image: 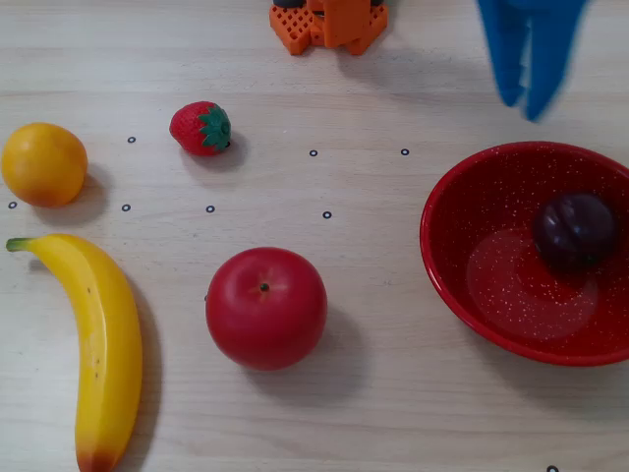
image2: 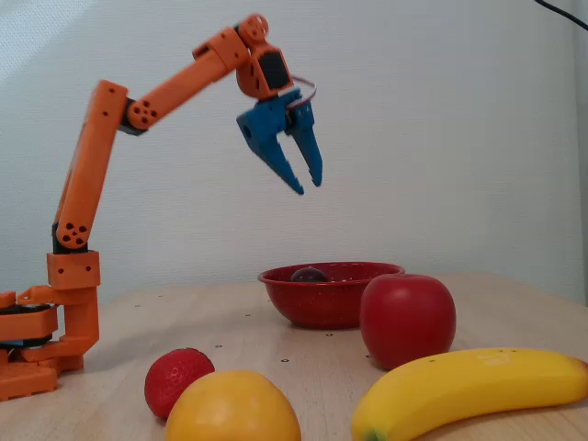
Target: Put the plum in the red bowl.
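Plum (image: 573, 229) sits inside red bowl (image: 462, 285), placement done. Gripper (image2: 309, 182) empty, fingers slightly parted, raised well above bowl. Nothing left but retreat, likely.

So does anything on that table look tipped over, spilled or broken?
Nothing stands out. The plum sits inside the red bowl, which stands upright. The apple, banana, orange and strawberry lie apart on the table, all intact.
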Tool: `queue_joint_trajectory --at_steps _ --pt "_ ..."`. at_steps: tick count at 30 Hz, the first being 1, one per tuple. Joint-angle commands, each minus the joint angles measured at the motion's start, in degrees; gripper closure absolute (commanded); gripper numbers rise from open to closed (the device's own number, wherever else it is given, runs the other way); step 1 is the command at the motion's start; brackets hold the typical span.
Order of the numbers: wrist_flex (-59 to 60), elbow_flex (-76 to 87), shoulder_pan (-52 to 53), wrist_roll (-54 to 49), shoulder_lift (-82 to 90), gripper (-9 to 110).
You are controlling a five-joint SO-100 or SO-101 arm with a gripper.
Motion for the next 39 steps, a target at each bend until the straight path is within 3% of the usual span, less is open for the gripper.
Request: queue_joint_trajectory --at_steps 1,27,39 --pt "4.9 -0.1 -2.1 0.0 8.7 101" --pt "-8.4 57.7 -15.6 3.2 64.6 101" --pt "-31.6 94.4 -23.3 5.1 89.6 101"
